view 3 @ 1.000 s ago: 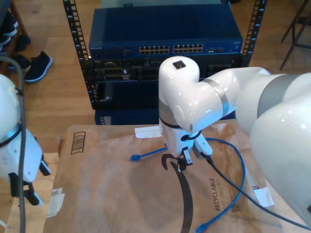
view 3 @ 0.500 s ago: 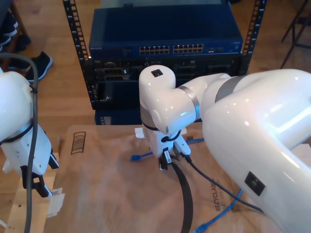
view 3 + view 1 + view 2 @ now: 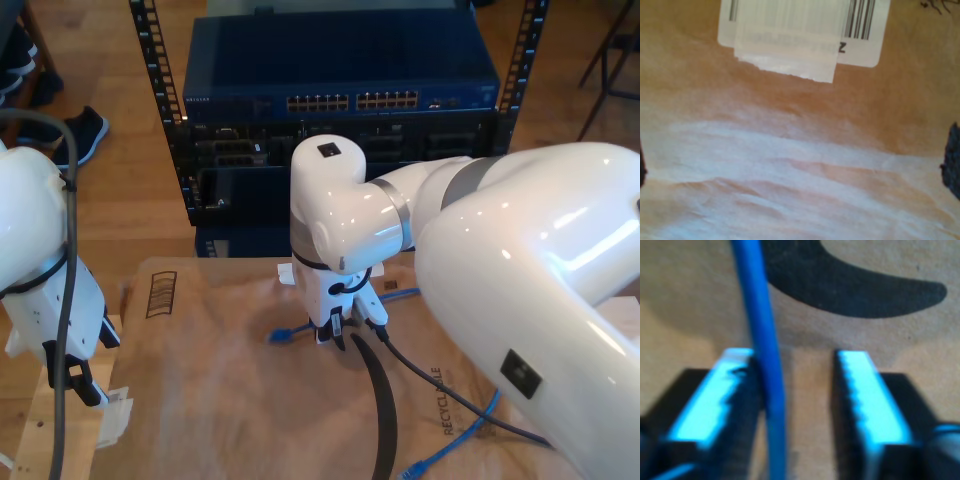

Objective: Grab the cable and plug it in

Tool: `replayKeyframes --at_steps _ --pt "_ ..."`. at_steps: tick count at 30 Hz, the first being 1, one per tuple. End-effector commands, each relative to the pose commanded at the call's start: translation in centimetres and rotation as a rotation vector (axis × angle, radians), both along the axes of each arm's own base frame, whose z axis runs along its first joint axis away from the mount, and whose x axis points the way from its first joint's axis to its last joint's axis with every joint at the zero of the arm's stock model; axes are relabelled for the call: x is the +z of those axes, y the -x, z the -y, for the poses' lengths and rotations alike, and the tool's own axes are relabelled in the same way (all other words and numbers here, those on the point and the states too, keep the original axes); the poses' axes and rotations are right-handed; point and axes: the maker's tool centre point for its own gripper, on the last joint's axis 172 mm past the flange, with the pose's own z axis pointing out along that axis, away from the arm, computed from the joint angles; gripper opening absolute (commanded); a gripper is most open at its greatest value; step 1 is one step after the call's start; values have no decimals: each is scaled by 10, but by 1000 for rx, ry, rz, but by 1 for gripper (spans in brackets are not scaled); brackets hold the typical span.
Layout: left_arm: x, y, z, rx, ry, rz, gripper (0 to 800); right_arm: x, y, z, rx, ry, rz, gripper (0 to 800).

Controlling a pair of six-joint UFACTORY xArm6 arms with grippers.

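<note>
The blue cable [image 3: 400, 293] lies on the cardboard sheet [image 3: 220, 400]. One plug [image 3: 280, 333] rests left of centre in the exterior view. The cable loops to the exterior view's right, and its other plug [image 3: 412, 467] lies by the near edge. My second gripper [image 3: 335, 337] stands low over the cable near the first plug. In the second wrist view my second gripper [image 3: 797, 405] is open, with the cable [image 3: 762, 365] running between its fingers [image 3: 865, 400], against one pad. My first gripper [image 3: 75, 385] hangs at the exterior view's left, open over a white label [image 3: 800, 35], holding nothing.
A rack at the back holds a blue network switch [image 3: 350, 101] with two rows of ports facing me. A black arm cable [image 3: 440, 395] trails across the cardboard toward the exterior view's right. A black printed curve [image 3: 385, 410] marks the sheet. Shoes [image 3: 80, 135] stand on the floor at the exterior view's far left.
My second arm swung toward the exterior view's left and came down until its open fingers straddle the cable near the plug. My first arm shifted slightly inward, then stayed still.
</note>
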Motion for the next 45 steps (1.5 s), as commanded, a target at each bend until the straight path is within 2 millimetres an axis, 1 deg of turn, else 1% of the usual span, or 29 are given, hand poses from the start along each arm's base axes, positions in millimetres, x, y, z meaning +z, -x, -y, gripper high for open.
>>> replayKeyframes --at_steps 2,5,6,8,15,17,18,19,20,22,23,24,26,28,29,30,31,32,34,35,38,40,43,45 --pt "4 -4 3 10 14 11 800 2 0 0 -8 -7 -1 50" --pt "11 -9 15 32 60 20 800 9 6 3 -34 -12 0 10" --pt "14 -11 18 36 70 22 800 12 8 3 -34 -13 2 7" --pt "14 -12 18 39 75 26 800 11 10 4 -32 -11 -1 3" --pt "17 -13 18 38 74 32 800 11 10 3 -26 -10 1 1" --pt "17 -13 17 40 74 32 800 11 10 3 -24 -10 1 34" --pt "17 -13 17 40 74 32 800 8 10 3 -23 -8 -1 78" --pt "17 -13 17 40 74 32 800 7 9 2 -23 -9 0 140" --pt "17 -13 17 40 74 32 800 7 9 2 -23 -9 2 155" --pt "17 -13 17 40 74 32 800 -1 10 4 -24 0 -11 162" --pt "17 -13 17 40 74 32 800 -3 10 4 -24 1 -12 185" --pt "17 -13 17 40 74 32 800 -5 10 4 -24 2 -13 189" --pt "17 -14 17 40 73 33 800 -14 8 3 -25 4 -14 185" --pt "16 -13 17 40 74 32 800 -20 5 2 -28 1 -7 180" --pt "16 -13 17 40 74 30 800 -21 6 3 -28 2 -9 155" --pt "17 -13 17 41 74 31 800 -22 7 4 -28 3 -11 74" --pt "17 -14 17 40 73 33 800 -22 6 5 -31 2 -9 28" --pt "17 -13 17 40 74 32 800 -21 6 5 -33 2 -8 2" --pt "17 -13 17 41 74 31 800 -18 4 7 -39 0 -6 0" --pt "17 -13 18 42 75 32 800 -12 2 7 -41 -6 1 0" --pt "21 -16 23 51 96 40 800 10 0 8 -51 -26 27 0" --pt "30 -18 30 55 124 41 800 29 0 9 -59 -42 51 0" --pt "45 -19 44 64 185 33 799 46 9 17 -139 -56 46 0" --pt "50 -18 57 65 233 26 799 55 19 22 -156 -61 40 0"
